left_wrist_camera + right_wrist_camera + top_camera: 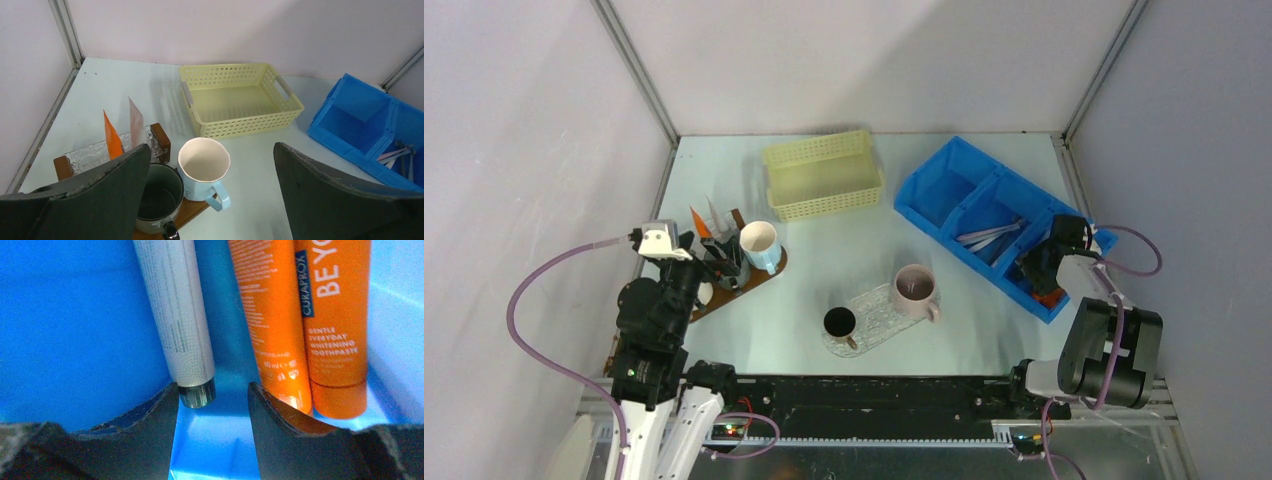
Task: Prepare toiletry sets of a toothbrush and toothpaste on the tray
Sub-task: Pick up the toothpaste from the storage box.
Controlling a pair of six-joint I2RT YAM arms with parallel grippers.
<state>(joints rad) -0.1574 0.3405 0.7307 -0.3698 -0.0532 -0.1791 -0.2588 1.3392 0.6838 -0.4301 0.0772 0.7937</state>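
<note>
STEP: pick one tube from near compartment of blue plastic divided bin (944, 195), right of bench (864, 245) | right end effector (212, 389): jaws half apart, holding nothing; should centre on one tube only before closing | left end effector (211, 146): wide open, empty | LOOK: slim white printed tube (175, 310), dark-capped; two flat orange tubes (270, 315) alongside

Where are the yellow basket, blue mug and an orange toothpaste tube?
yellow basket (826, 205), top view, near wall.
blue mug (204, 161), left wrist view, pale inside.
orange toothpaste tube (332, 315), right wrist view, printed front.
</note>
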